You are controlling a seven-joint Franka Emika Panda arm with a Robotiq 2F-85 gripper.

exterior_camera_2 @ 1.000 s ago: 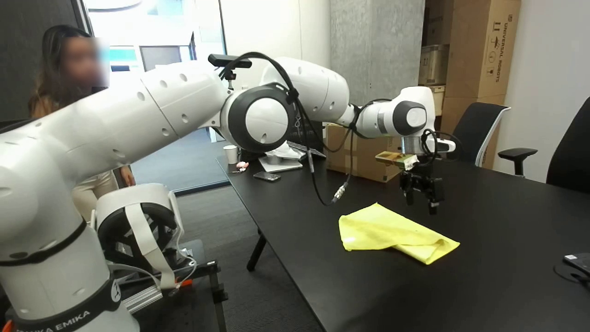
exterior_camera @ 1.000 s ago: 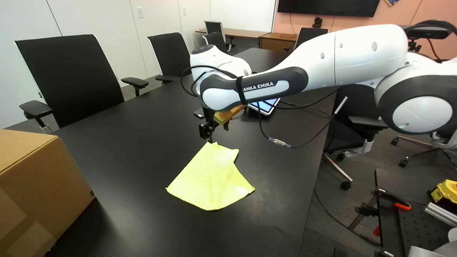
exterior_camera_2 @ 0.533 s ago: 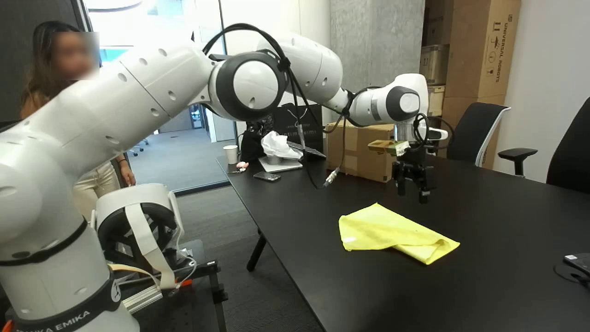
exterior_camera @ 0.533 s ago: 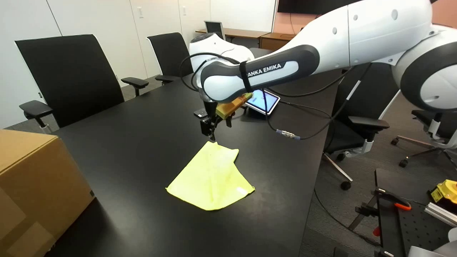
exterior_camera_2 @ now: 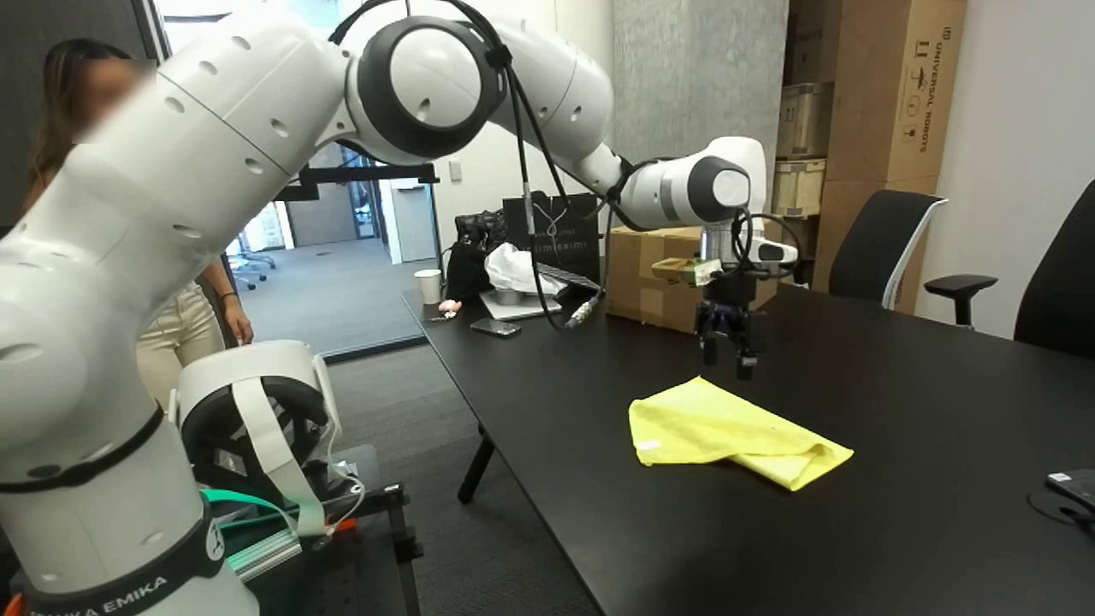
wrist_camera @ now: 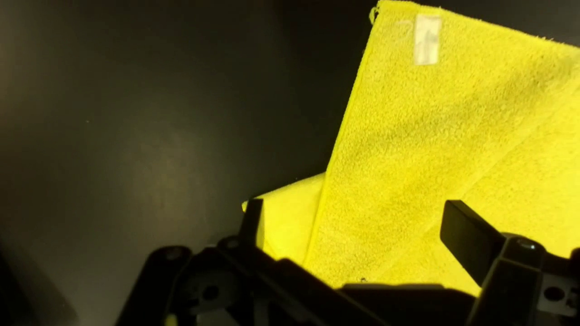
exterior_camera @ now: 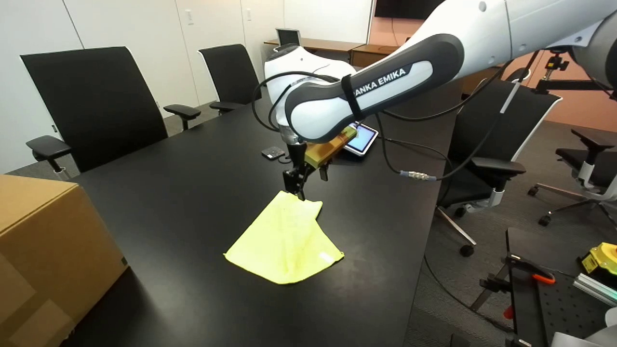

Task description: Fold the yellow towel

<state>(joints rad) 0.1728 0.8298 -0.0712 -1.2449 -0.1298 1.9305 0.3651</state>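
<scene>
Jaws: spread wide and holding nothing; they hang over the yellow towel (wrist_camera: 444, 136), apart from it, since a strip of black desk (exterior_camera_2: 907, 402) shows under their tips in an exterior view.
Hem (wrist_camera: 336, 149): this edge of the top layer starts at the corner with the white label (wrist_camera: 427, 40) and, as the wrist view sees it, runs down into the space between the jaws.
Under corner (wrist_camera: 290, 213): a small point of the lower layer sticks out past the hem; one jaw partly covers it in the wrist view, with no contact that I can make out.
Yellow towel: lies on the desk, doubled loosely and askew; in both exterior views a notch shows where the layers fail to line up.
Fold in hand: I judge that one rough fold is down and that the step is the approach to a grip. Whether to square this fold or begin a second, I cannot tell.
Next pinch: likely a straight drop with the jaws parted, tips almost to the desk, then closing at the hem. Doubling the towel again would need both layers caught; a bite of only the top could drag the fold open.
Tablet (exterior_camera: 362, 139): on the desk beyond the towel in an exterior view, well apart.
Cardboard box (exterior_camera_2: 650, 295): farther than the towel in an exterior view, also well apart; I judge it no hindrance.
</scene>
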